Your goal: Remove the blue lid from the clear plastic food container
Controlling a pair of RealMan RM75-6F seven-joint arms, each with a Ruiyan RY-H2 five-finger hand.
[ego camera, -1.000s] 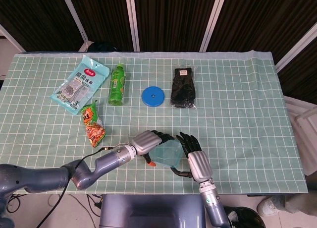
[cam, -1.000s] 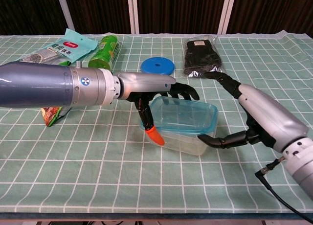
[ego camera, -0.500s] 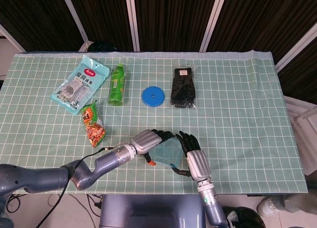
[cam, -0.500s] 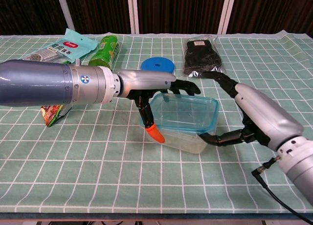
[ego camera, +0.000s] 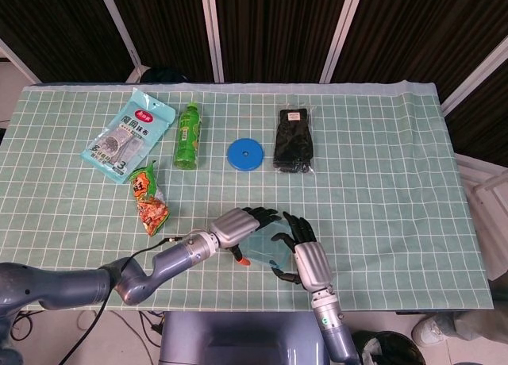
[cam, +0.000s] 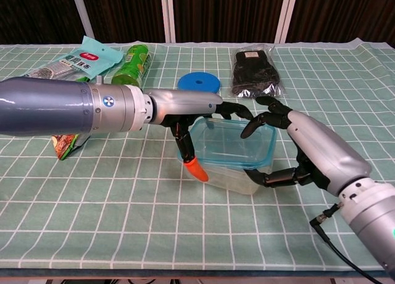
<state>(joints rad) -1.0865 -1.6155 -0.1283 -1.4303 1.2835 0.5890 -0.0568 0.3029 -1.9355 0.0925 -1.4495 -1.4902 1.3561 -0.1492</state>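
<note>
The clear plastic food container sits near the table's front edge with its translucent blue lid on top. My left hand grips its left end, fingers over the far rim and the orange-tipped thumb against the near left wall. My right hand is at the right end. Its fingertips curl onto the lid's far right edge and its thumb presses the near right corner.
Behind the container lie a round blue disc, a black packet, a green bottle on its side, a pale blue pouch and a snack bag. A green checked cloth covers the table.
My right hand has moved left and closed in: its fingers, spread above the container a second ago, now curl onto the lid's right edge. The left hand has stayed put.
</note>
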